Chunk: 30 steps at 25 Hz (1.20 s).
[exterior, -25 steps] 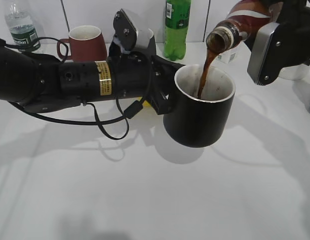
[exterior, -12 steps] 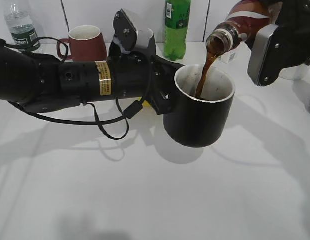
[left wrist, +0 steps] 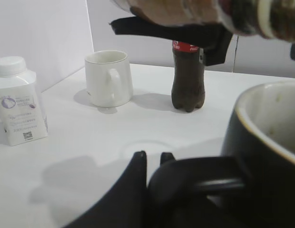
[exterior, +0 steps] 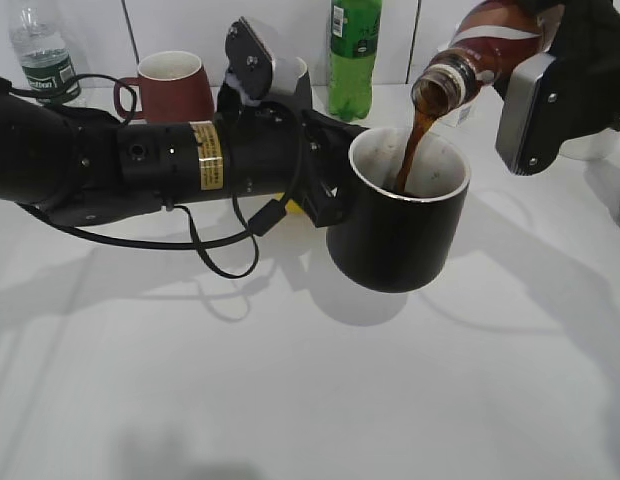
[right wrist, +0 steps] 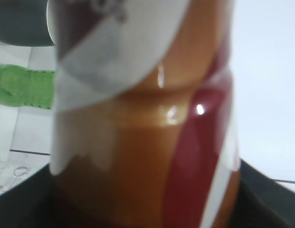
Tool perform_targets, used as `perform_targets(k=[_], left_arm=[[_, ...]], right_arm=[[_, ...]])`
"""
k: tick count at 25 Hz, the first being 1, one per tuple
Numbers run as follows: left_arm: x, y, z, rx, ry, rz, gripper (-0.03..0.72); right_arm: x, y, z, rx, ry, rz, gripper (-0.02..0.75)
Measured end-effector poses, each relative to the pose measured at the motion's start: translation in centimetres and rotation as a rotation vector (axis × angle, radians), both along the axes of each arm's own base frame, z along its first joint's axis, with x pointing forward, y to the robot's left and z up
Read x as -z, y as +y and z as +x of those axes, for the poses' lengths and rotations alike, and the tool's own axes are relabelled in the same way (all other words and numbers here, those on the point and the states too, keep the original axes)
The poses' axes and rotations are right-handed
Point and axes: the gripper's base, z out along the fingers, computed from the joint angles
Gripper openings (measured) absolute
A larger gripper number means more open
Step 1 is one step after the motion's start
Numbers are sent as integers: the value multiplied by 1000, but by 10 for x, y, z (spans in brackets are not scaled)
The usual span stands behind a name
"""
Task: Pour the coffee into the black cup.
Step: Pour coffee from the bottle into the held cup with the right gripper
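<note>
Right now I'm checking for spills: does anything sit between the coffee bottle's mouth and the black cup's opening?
Nothing visible does. The coffee bottle is tilted above the black cup, and the brown stream falls straight inside its rim.

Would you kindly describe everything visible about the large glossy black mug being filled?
The large glossy black mug looks ceramic, with an off-white inside and a loop handle. It is held tilted above the white table, its shadow beneath it. The left gripper is clamped on the handle. A brown stream falls into it from the tipped brown coffee bottle, held by the right gripper and not touching the rim.
</note>
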Motion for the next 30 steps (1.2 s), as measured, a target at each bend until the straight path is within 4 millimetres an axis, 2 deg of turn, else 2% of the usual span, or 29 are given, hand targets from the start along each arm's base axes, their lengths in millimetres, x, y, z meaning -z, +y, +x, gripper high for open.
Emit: perform_targets(k=[30], left_arm=[[0,0,0,6,-3,-7,51]], right_arm=[[-6,0,-1,-4,-84,-16,527]])
